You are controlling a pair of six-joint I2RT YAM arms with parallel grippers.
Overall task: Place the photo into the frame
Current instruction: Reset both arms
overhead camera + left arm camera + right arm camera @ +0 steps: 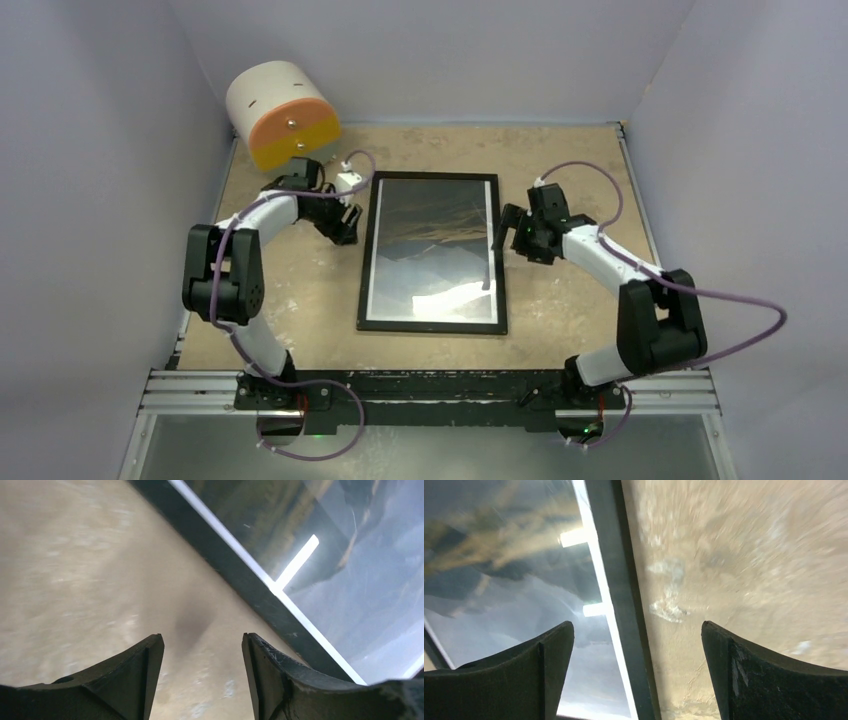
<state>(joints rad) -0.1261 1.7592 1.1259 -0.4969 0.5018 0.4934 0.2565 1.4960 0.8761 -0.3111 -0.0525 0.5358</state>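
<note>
At the centre of the desk (300, 290), the frame (432, 322) lies flat, the photo (430, 250) showing inside, left tool (345, 227) and right tool (507, 230) both released at its long edges, where a clipping finger could knock it askew.

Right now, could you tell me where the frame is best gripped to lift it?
Probably take the frame by its long side borders, from outside: left gripper on the left border, right gripper on the right. It lies flat on the table, glass up, so only the thin outer edges offer a pinch; both grippers are open near them.
</note>
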